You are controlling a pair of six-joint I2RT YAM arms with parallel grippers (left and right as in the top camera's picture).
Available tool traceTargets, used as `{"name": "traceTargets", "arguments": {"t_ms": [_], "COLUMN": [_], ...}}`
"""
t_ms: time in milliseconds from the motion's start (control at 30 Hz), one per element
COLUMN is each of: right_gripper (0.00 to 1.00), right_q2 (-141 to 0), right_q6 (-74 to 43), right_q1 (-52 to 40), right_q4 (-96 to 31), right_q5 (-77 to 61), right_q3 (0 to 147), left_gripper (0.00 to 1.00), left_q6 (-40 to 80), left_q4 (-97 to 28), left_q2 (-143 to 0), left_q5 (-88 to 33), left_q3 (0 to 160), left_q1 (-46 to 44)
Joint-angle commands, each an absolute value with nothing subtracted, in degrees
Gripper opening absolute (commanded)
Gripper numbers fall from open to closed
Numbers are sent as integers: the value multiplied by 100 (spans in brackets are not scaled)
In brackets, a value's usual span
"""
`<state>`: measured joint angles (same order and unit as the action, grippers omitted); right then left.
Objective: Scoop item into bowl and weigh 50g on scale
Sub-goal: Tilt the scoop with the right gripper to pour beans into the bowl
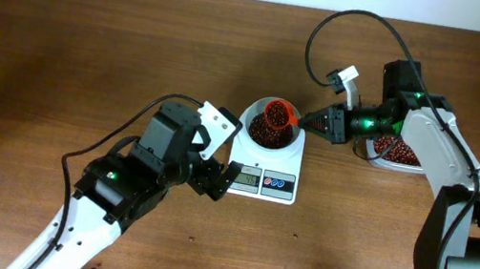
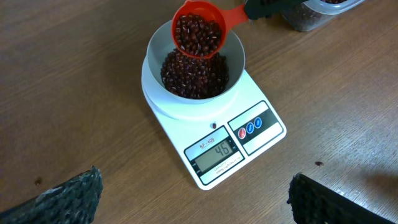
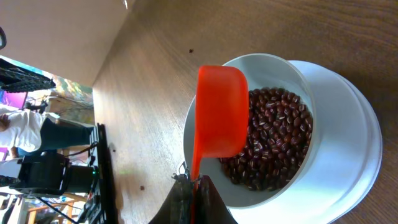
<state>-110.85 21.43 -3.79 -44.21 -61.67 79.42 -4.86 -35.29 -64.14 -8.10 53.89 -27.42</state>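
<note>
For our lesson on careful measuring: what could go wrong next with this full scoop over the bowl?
The scale shows 46, so tipping the whole full scoop would likely overshoot 50 g. The scoop hangs near the rim of the bowl, so beans might spill onto the table.

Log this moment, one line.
right gripper: shut on red plastic scoop over small white bowl of dark red-brown beans | flat white scale: 46 | left gripper: open
</note>
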Motion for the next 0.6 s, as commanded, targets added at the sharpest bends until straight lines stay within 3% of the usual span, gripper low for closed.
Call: {"name": "traceTargets", "arguments": {"t_ms": [0, 567], "right_gripper": [4, 4], "right_q2": [-10940, -10940], "right_q6": [2185, 2202], "right_q1": [-368, -368], "right_q4": [-4364, -4261], "right_q5": [-6204, -6202], "right_q3": [8071, 8071], "left_gripper": [99, 99], "left_q6": [-434, -434], "left_q4": [-3520, -3522], "left_q2": [-6407, -6407], "left_q5": [-786, -786], "left_q3": [5360, 5360], "left_q1": [-2770, -2770]}}
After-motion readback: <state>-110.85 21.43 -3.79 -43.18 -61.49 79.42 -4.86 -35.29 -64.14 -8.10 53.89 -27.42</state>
